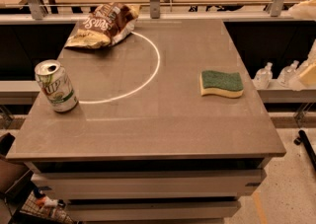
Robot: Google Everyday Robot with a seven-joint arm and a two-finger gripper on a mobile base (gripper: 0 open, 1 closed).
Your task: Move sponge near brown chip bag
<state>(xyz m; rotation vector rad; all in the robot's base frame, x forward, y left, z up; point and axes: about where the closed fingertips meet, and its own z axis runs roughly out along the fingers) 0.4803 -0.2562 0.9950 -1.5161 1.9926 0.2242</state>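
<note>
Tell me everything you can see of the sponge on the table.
The small wavy-edged sponge has a dark green scouring top over a pale yellow foam body, and it looks soft and whole. It lies flat, green side up, on the right half of the grey-brown tabletop, outside the white painted arc and well apart from the wrinkled brown chip bag at the far left. Only the tabletop touches it. The gripper is only partly in view.

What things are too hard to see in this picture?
- End effector: partly out of the camera view; only its pale fingers show, cut by the right edge.
- Sponge underside: camera view, hidden against the table.
- Brown chip bag lettering: camera view, partly lost in wrinkles.
</note>
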